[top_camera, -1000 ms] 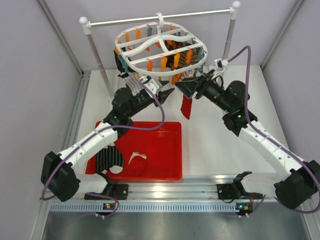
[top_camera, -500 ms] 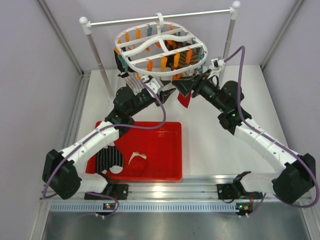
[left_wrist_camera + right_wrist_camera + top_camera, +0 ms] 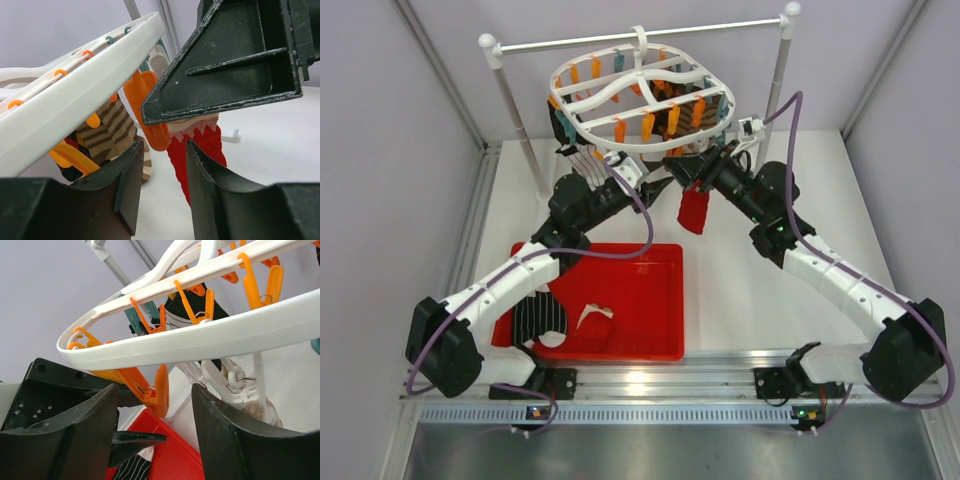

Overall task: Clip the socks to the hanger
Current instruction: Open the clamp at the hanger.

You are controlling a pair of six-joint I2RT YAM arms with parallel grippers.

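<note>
The white hanger point(image 3: 712, 88) hangs from the rod, with orange and teal clips under it. A dark red sock point(image 3: 695, 210) hangs below its near rim; in the left wrist view point(image 3: 202, 147) its white-edged cuff sits beside an orange clip point(image 3: 150, 107), under my right gripper's finger. A brown striped sock point(image 3: 112, 127) hangs on the hanger. My left gripper point(image 3: 658, 186) is open just below that clip point(image 3: 164, 146). My right gripper point(image 3: 682, 168) is open and empty, with an orange clip point(image 3: 159, 392) between its fingers under the hanger rim point(image 3: 200, 340).
A red tray point(image 3: 655, 300) lies at the front left, holding a black striped sock point(image 3: 538, 318) and a red sock with a white cuff point(image 3: 592, 322). The white rod point(image 3: 700, 27) on two posts carries the hanger. Grey walls close in both sides.
My right gripper has moved left, closer under the hanger rim and to my left gripper. The red sock has shifted with it. The left arm has barely moved.
</note>
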